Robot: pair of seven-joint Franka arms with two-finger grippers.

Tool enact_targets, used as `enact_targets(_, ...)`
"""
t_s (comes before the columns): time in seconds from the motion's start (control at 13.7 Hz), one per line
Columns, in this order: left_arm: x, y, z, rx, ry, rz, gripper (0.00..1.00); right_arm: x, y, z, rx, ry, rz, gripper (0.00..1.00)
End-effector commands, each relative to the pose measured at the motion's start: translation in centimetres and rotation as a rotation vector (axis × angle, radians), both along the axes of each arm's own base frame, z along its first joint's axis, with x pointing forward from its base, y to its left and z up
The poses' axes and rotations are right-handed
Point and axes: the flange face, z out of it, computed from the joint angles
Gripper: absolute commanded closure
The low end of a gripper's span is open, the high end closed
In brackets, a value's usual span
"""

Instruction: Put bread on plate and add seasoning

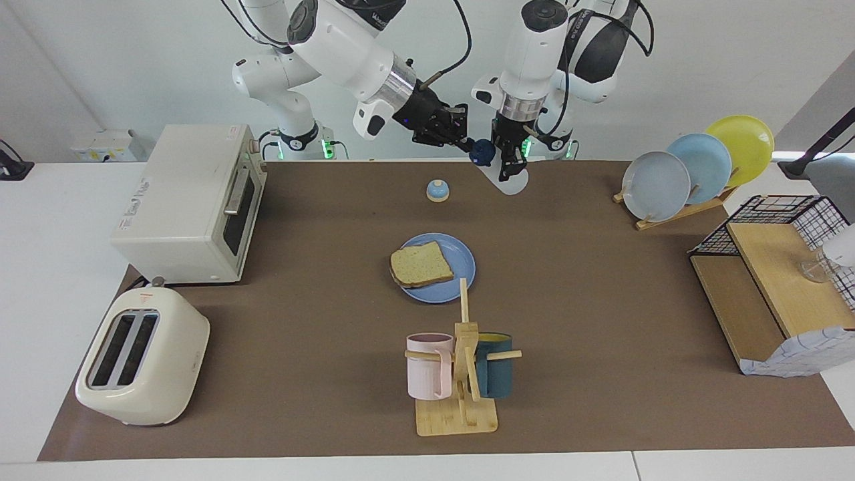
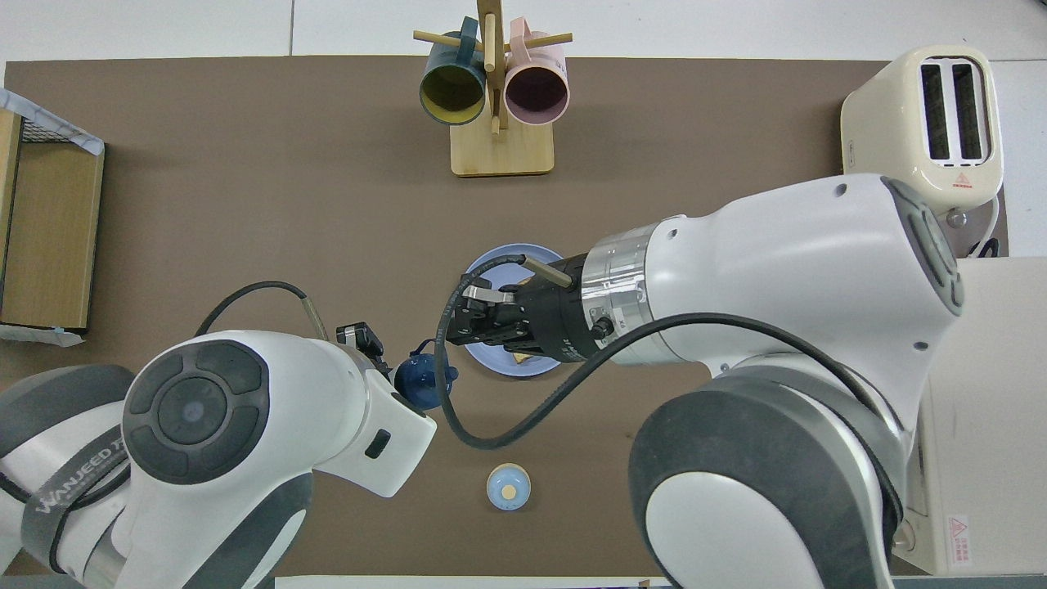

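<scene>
Where the facing view looks at the robots, the bread (image 1: 421,264) lies on the plate (image 1: 462,267) mid-table; the left gripper (image 1: 505,162), clamped on the seasoning (image 1: 502,175), holds it tilted above the table near the plate, its cap just beside the closed right gripper (image 1: 463,138). Overhead view: right gripper (image 2: 456,321) covers the plate (image 2: 491,263); seasoning cap (image 2: 420,381) beside it.

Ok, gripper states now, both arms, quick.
Left gripper: shut on the seasoning bottle, held up in the air.
Right gripper: shut beside the bottle's blue cap; whether it grips the cap cannot be told.
</scene>
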Motion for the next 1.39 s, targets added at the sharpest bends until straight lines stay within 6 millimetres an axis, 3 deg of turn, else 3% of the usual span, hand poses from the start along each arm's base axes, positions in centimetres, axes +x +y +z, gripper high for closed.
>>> enact_targets(0.0, -0.6, 0.2, 0.1, -0.029, -0.004, -0.013, 1.0, -1.0, 1.5, -0.2, -0.026, -0.048, 0.039, 0.48)
enact_targets(0.22, -0.6, 0.2, 0.1, -0.03, -0.005, -0.013, 1.0, -2.5, 2.9, -0.8, -0.114, -0.102, 0.107, 0.48)
enact_targets(0.66, -0.5, 0.2, 0.1, -0.031, -0.006, -0.012, 1.0, -2.0, 2.2, -1.0, -0.147, -0.121, 0.125, 0.56)
enact_targets(0.88, -0.6, 0.1, 0.1, -0.032, -0.008, -0.013, 1.0, -2.6, 2.6, -1.2, -0.151, -0.109, 0.141, 0.71)
enact_targets(1.09, -0.6, 0.1, 0.1, -0.032, -0.008, -0.013, 1.0, -2.7, 2.4, -1.2, -0.156, -0.096, 0.15, 1.0)
enact_targets(1.31, -0.6, 0.1, 0.1, -0.032, -0.008, -0.013, 1.0, -2.0, 1.8, -1.1, -0.143, -0.082, 0.124, 1.0)
